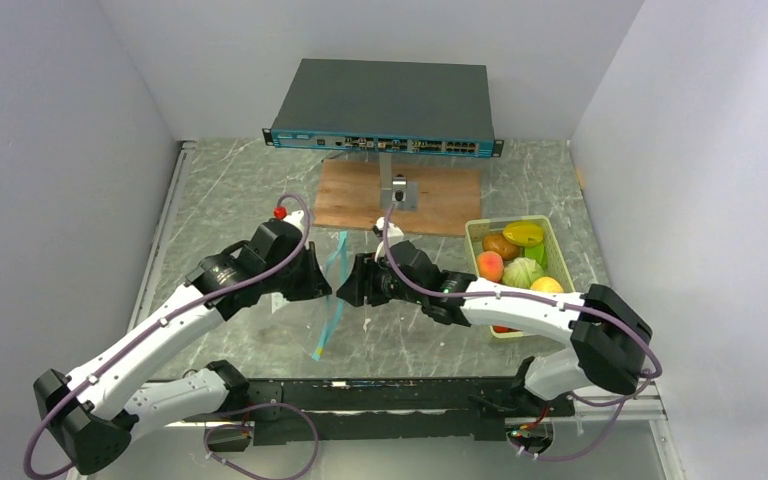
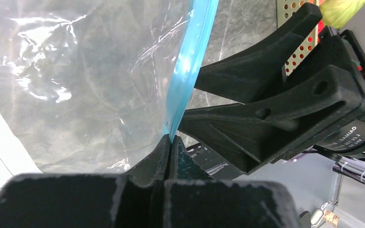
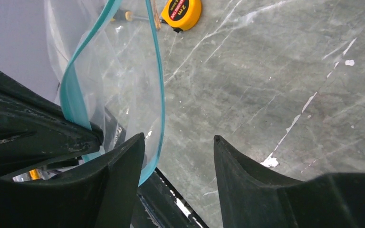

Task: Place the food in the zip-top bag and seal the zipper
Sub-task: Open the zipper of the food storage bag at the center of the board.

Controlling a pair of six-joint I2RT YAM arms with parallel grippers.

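Observation:
The clear zip-top bag [image 1: 328,300] hangs upright between my two grippers, with no food showing in it. My left gripper [image 1: 317,282] is shut on its teal zipper strip [image 2: 188,61], pinching one lip at the fingertips [image 2: 171,138]. The bag's mouth gapes open in the right wrist view [image 3: 119,80]. My right gripper [image 1: 352,287] is open and empty beside the mouth [image 3: 178,145]. The other teal lip [image 3: 160,109] runs just inside its left finger [image 3: 123,171]. The food [image 1: 515,262] lies in the pale green tray [image 1: 556,248] at the right.
A network switch [image 1: 385,105] stands on a stand over a wooden board [image 1: 440,195] at the back. A yellow tape measure [image 3: 183,12] lies on the marble table beyond the bag. A small red fitting [image 1: 280,212] sits on top of my left gripper. White walls enclose three sides.

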